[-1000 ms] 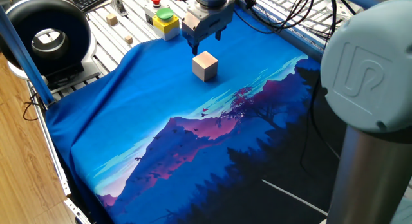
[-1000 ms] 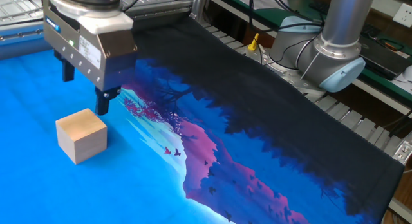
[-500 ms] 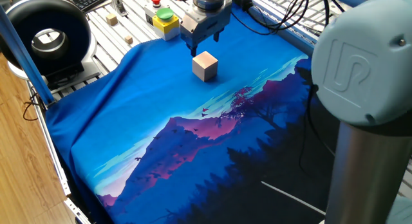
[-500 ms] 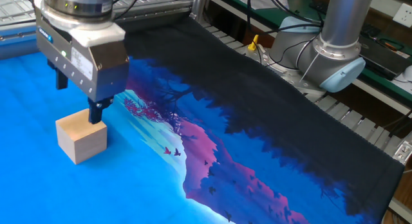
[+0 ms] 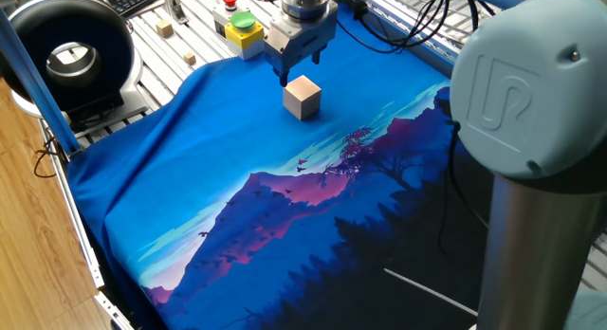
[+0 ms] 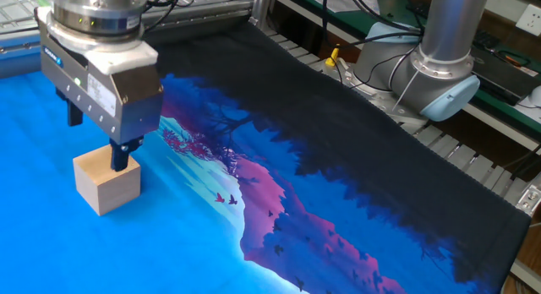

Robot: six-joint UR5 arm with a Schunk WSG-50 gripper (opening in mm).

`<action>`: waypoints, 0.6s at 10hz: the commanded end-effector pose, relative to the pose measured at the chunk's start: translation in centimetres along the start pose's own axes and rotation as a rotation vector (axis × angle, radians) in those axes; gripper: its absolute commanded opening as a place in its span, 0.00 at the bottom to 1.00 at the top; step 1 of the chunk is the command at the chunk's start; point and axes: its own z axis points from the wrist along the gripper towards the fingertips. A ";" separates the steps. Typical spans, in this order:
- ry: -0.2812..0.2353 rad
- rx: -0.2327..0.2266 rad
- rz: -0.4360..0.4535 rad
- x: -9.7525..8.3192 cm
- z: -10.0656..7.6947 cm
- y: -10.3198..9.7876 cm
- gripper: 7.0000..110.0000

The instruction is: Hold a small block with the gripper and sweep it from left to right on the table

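The small block [image 5: 303, 96] is a light tan wooden cube standing on the blue mountain-print table [image 5: 218, 178], near its far edge. It also shows in the other fixed view [image 6: 107, 181] on the table [image 6: 51, 243]. The gripper [image 5: 300, 66] hangs just above and behind the block, open and empty. In the other fixed view the gripper [image 6: 98, 144] is over the block, with one fingertip [image 6: 122, 157] in front of the block's top face. I cannot tell whether that finger touches the block.
A yellow box with red and green buttons [image 5: 240, 28] stands behind the gripper. Tiny wooden cubes [image 5: 165, 27] lie on the slatted aluminium surface beside a black round device [image 5: 66, 55]. The arm's grey joint [image 5: 526, 121] fills the right foreground. The arm's base [image 6: 439, 66] stands past the cloth's edge.
The gripper has moved from beside the block to over it, coming a little lower. It has stayed open. The block has not moved.
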 end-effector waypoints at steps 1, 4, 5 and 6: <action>-0.016 -0.022 -0.001 -0.1 0.8 0.1 0.79; -0.023 -0.028 0.011 0.3 1.8 0.7 0.79; -0.030 -0.027 0.010 0.3 2.2 0.9 0.79; -0.037 -0.028 0.009 0.3 2.6 1.0 0.79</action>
